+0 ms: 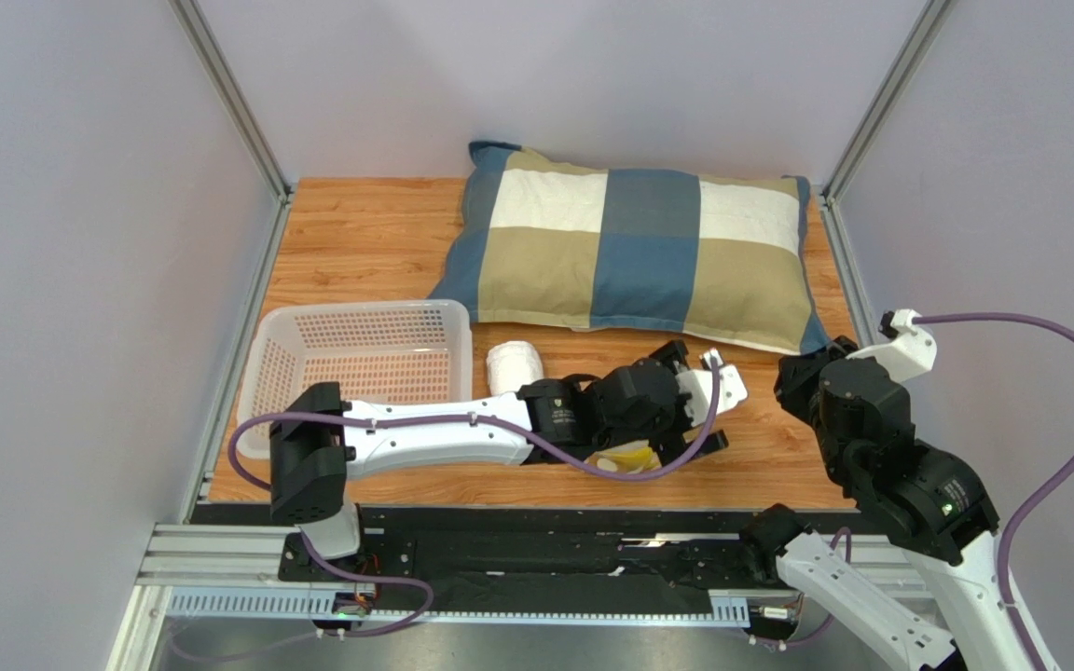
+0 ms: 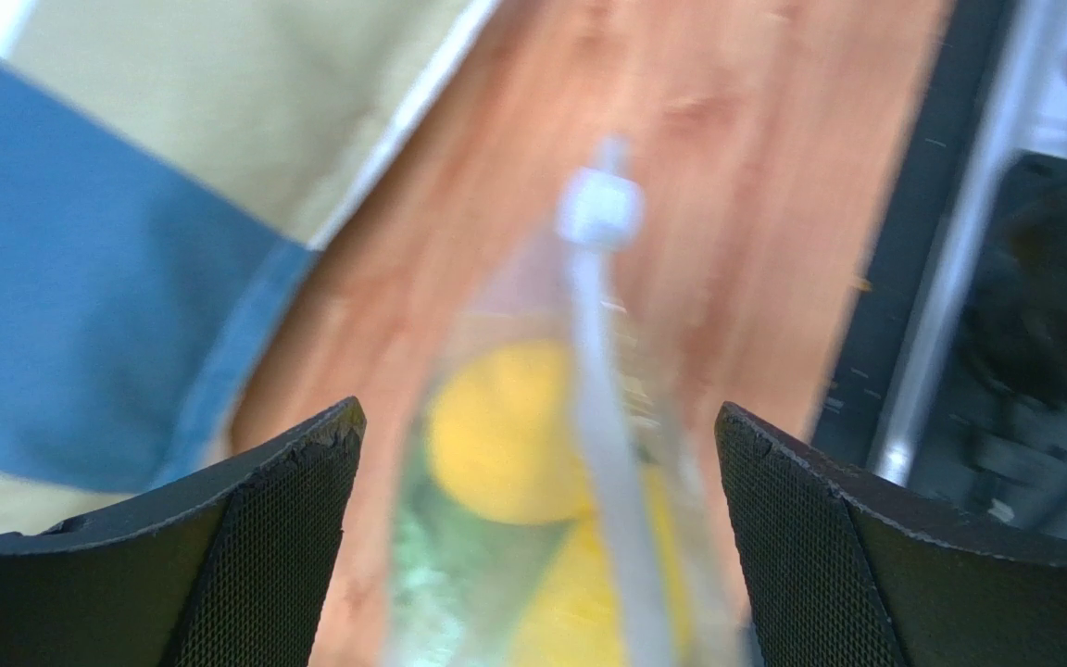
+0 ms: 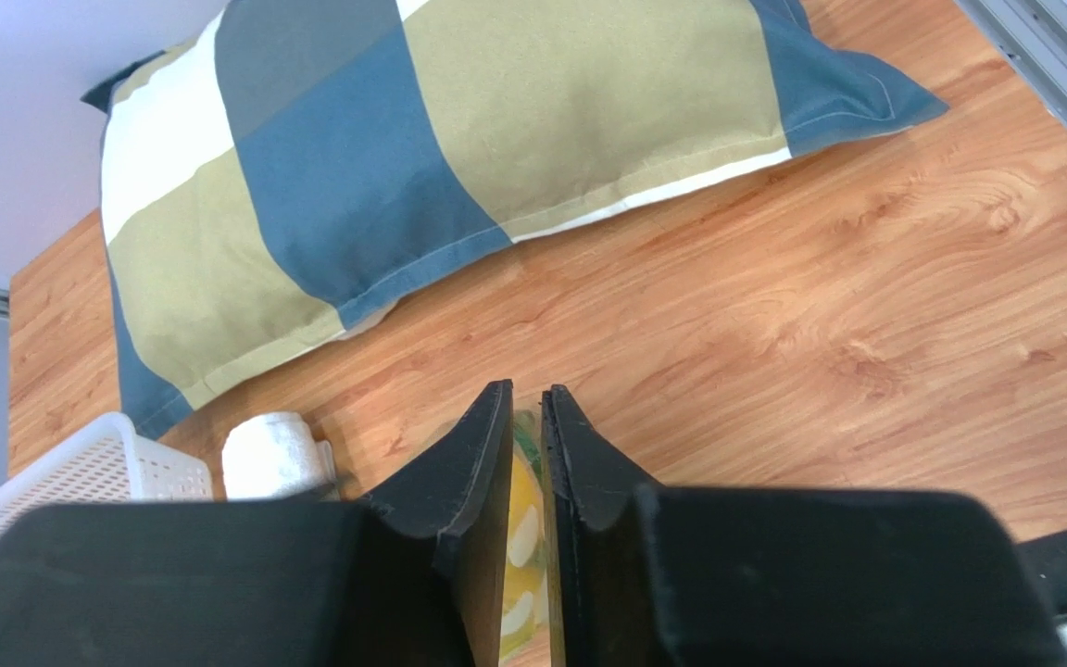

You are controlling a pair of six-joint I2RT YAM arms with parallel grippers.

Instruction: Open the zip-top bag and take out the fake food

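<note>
The zip-top bag [image 2: 595,361] lies on the wooden table under my left arm; in the top view only a yellow bit of it [image 1: 627,459] shows. Through the plastic, the left wrist view shows two yellow lemons [image 2: 504,431] and a blurred green cabbage [image 2: 421,584]. The bag's white zip strip ends in a slider [image 2: 599,209]. My left gripper [image 2: 539,417] is open, one finger on each side of the bag and above it; it also shows in the top view [image 1: 690,406]. My right gripper [image 3: 527,389] is shut and empty, off to the right [image 1: 791,380]; the bag [image 3: 523,514] shows through its narrow gap.
A blue, tan and white checked pillow [image 1: 641,252] lies at the back of the table. A rolled white towel [image 1: 512,366] stands beside a white mesh basket [image 1: 361,357] at the left. Black rails [image 1: 571,559] run along the near edge.
</note>
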